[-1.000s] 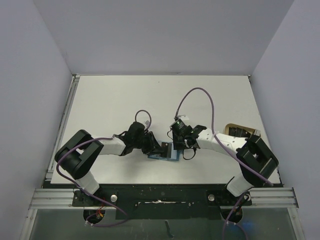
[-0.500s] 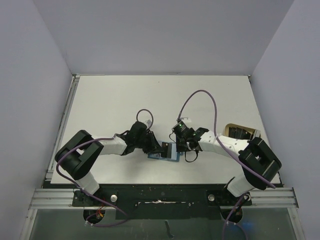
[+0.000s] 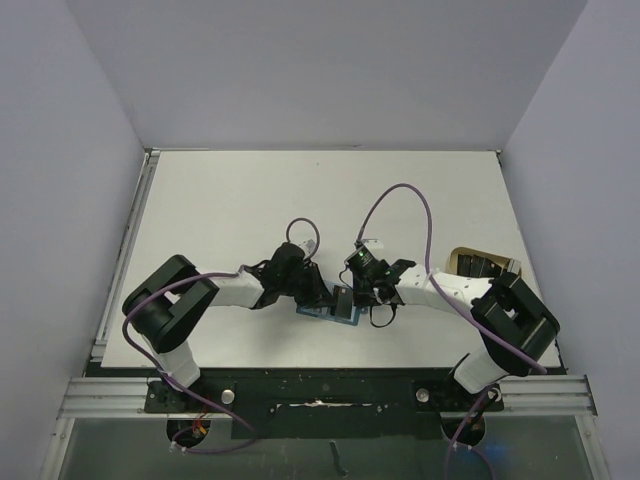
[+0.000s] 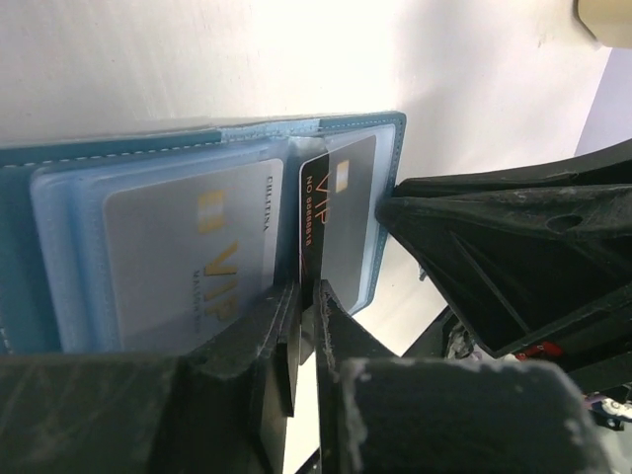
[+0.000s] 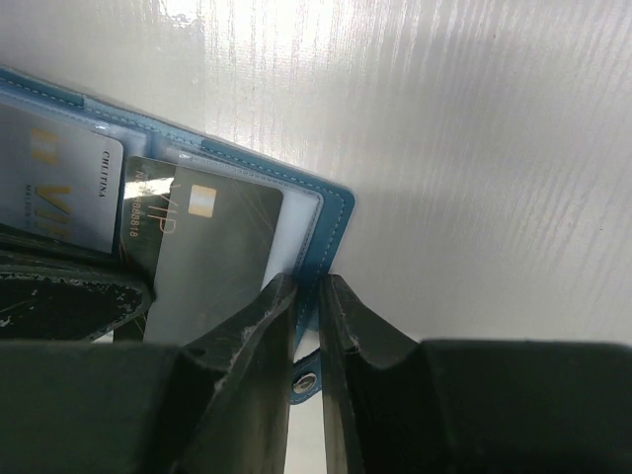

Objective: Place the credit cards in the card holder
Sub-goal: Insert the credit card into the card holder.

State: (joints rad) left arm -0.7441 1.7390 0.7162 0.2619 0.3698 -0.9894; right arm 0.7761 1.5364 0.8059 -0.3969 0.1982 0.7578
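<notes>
the card holder (image 3: 336, 312) lay open on the tabletop (image 3: 250, 200), caught between the left fingers (image 4: 275, 341) and the right fingers (image 5: 265, 326), which came at it from opposite sides. the left fingers were together, pinched on the near edge of a dark card (image 4: 344, 207) with gold "vip" lettering. the rest of that card ran away from their tips and looked partly tucked under a clear sleeve on the holder's pale blue inside. just left of those tips a silver card (image 4: 183, 247), also marked "vip", lay flat in the neighbouring sleeve. the right fingers were drawn to a thin gap and clamped on the holder's teal outer edge, right beside the dark card. the small snap tab (image 5: 306, 383) showed between them, closer to the wrist than their tips. beyond the right fingers' tips the teal edge ran on to its corner, with white tabletop past it. from above, the two sets of fingers stood very near each other over the holder.
</notes>
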